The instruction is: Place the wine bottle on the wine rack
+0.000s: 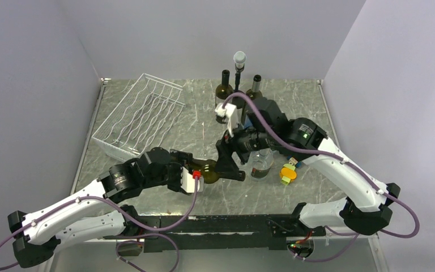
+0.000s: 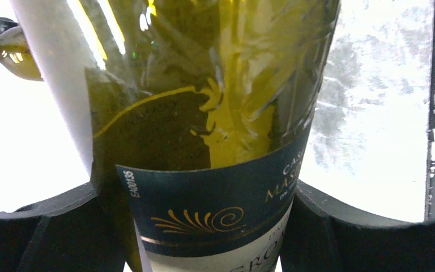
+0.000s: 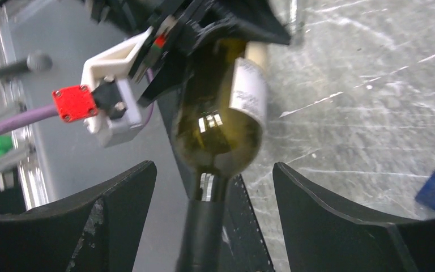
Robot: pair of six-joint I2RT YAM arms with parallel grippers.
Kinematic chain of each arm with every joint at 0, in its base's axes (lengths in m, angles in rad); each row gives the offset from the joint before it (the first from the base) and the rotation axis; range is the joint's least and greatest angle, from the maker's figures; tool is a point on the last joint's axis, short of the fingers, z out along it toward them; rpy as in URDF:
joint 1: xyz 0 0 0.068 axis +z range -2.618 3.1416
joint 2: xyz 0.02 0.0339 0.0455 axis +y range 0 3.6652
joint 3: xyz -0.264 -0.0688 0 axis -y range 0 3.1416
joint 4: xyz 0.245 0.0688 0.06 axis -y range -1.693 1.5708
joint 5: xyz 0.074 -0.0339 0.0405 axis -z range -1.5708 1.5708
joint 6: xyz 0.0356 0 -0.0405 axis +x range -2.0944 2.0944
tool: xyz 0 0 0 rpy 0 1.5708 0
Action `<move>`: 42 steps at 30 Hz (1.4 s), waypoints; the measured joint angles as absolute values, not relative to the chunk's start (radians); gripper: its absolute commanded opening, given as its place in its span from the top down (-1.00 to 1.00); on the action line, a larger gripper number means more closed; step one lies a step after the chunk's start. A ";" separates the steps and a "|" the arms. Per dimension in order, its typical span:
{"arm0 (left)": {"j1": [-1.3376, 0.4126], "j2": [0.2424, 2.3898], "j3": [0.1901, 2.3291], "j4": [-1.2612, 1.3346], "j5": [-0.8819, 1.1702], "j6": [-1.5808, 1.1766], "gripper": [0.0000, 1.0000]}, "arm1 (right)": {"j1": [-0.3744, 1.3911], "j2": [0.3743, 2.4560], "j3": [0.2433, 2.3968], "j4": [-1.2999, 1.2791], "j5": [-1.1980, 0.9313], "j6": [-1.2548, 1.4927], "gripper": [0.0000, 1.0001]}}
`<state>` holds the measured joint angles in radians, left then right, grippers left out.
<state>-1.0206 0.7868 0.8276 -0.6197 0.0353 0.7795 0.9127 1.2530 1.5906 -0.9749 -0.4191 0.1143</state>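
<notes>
Wine bottle [image 1: 211, 170] is glass: heavy, rigid, slick, breakable. Best held round the wide body, w/ neck as 2nd support. It's horizontal nr the near edge, mid-table. Left gripper [image 1: 202, 173] is clamped on its body. Right gripper [image 1: 230, 165] is spread wide, neck btwn its fingers, untouched. Wine rack [image 1: 141, 116] sits at far-left corner.

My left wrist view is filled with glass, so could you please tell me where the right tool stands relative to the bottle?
Observer: The right tool is open, its fingers straddling the neck of the wine bottle without visibly touching it.
Operator: Thank you; which way does the bottle lie?
Observer: On its side, neck pointing to the robot's right.
Operator: And where is the rack?
Observer: The wine rack sits far left on the table, holding no bottle.
</notes>
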 measured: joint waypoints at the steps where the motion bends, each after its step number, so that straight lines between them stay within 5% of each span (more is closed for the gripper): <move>1: -1.021 0.791 0.833 -0.620 0.024 0.795 0.99 | 0.935 1.259 1.588 -0.986 -0.422 0.102 -0.61; 35: -1.025 0.778 0.818 -0.686 -0.096 0.897 0.99 | 1.058 1.460 1.484 -1.069 -0.376 0.018 -0.25; 38: -1.026 0.775 0.813 -0.687 -0.099 0.900 0.99 | 1.060 1.460 1.481 -1.069 -0.376 0.017 -0.04; 42: -1.025 0.769 0.802 -0.691 -0.112 0.899 0.99 | 1.065 1.460 1.477 -1.077 -0.368 0.016 0.50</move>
